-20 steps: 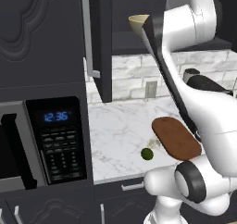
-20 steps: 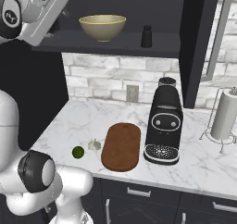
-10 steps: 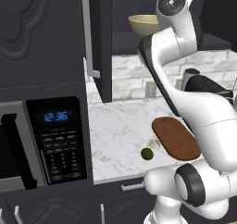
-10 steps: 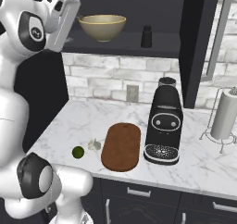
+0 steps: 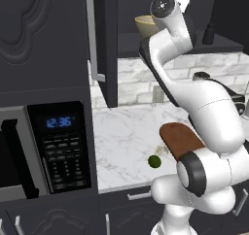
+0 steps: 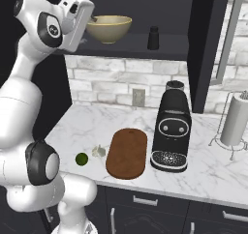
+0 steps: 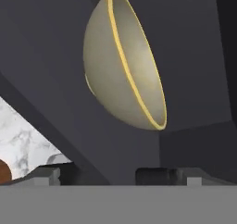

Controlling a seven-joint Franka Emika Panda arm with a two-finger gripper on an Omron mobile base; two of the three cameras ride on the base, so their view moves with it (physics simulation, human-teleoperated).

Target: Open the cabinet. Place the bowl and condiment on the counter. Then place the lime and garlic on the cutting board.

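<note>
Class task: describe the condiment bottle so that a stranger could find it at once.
Start at the open dark wall cabinet above the marble counter. On its shelf, right of the wide beige bowl, stands the condiment: a small black cylinder with a rounded cap, far smaller than the bowl.

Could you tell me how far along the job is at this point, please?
Done: the cabinet stands open. In hand: the open gripper is up at the shelf beside the bowl, not gripping it. Left: the bowl and the condiment are on the shelf, not on the counter. The lime and garlic lie on the counter beside the cutting board, not on it.
</note>
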